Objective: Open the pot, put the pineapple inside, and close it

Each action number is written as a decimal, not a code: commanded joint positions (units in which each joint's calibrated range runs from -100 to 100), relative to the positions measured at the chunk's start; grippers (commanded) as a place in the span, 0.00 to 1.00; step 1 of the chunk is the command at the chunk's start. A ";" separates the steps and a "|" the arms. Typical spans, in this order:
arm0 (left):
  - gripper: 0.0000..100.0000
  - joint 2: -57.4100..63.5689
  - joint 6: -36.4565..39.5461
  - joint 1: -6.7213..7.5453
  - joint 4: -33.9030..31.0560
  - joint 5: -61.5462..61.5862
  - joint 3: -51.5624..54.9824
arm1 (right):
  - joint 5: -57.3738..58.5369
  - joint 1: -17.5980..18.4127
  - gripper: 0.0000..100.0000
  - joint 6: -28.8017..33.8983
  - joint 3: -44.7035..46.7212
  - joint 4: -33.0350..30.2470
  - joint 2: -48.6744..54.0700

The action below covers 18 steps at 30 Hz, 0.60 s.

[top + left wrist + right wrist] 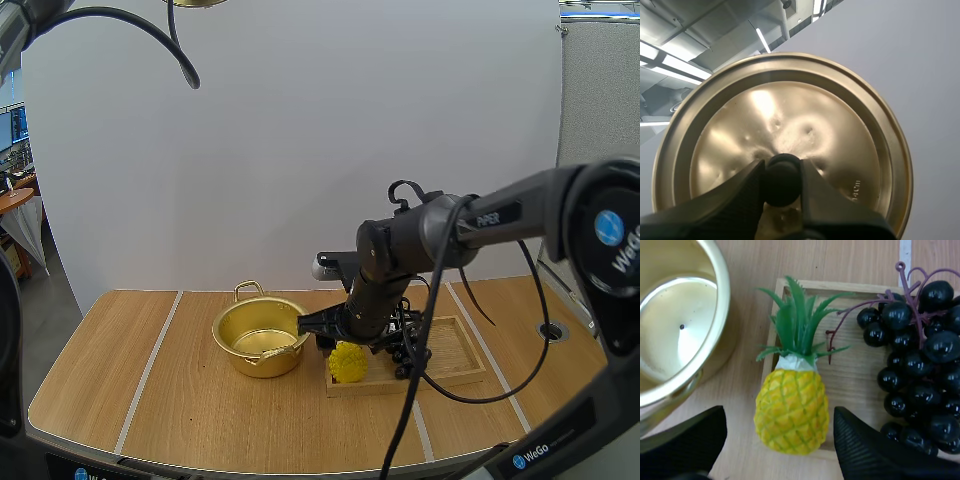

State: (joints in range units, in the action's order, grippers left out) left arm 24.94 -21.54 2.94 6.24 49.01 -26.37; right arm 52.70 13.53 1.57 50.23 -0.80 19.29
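Observation:
The gold pot (258, 335) stands open on the table, its inside bare (675, 335). My left gripper (782, 172) is shut on the black knob (782, 182) of the gold lid (790, 115), held high above the table; the lid's edge (197, 2) peeks in at the top of the high view. The yellow pineapple (348, 362) lies at the wooden tray's corner nearest the pot. My right gripper (325, 326) hovers over it, open, its fingers (685, 437) standing on either side of the pineapple (792, 410) without touching.
A bunch of dark grapes (920, 355) lies in the wooden tray (455, 350) right beside the pineapple. The tray (855, 380) sits just right of the pot. A round hole (552, 330) is in the table's right side.

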 commanded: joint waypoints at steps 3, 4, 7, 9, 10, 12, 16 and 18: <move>0.00 0.38 0.54 0.19 -0.54 -2.60 -0.49 | -0.94 0.08 1.00 1.67 -1.31 -0.37 -1.83; 0.00 0.38 0.54 0.19 -0.54 -2.60 -0.49 | -0.94 0.08 1.00 1.79 -1.31 -0.37 -2.16; 0.00 0.38 0.54 0.19 -0.54 -2.60 -0.49 | -1.83 0.08 1.00 2.16 -1.31 -0.37 -2.95; 0.00 0.38 0.54 0.19 -0.54 -2.60 -0.49 | -2.21 0.08 1.00 2.17 -1.31 -0.37 -2.98; 0.00 0.38 0.54 0.19 -0.54 -2.60 -0.49 | -2.60 0.08 1.00 2.17 -1.31 -0.37 -2.98; 0.00 0.38 0.54 0.19 -0.54 -2.60 -0.49 | -3.11 0.08 1.00 2.17 -1.31 -0.37 -2.98; 0.00 0.38 0.54 0.19 -0.54 -2.60 -0.49 | -3.49 0.08 1.00 2.17 -1.31 -0.37 -3.52; 0.00 0.38 0.54 0.19 -0.54 -2.60 -0.49 | -3.49 0.08 1.00 2.35 -1.31 -0.51 -4.52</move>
State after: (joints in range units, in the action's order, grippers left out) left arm 24.94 -21.54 2.94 6.24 49.01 -26.37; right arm 50.03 13.53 3.59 49.23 -0.80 15.94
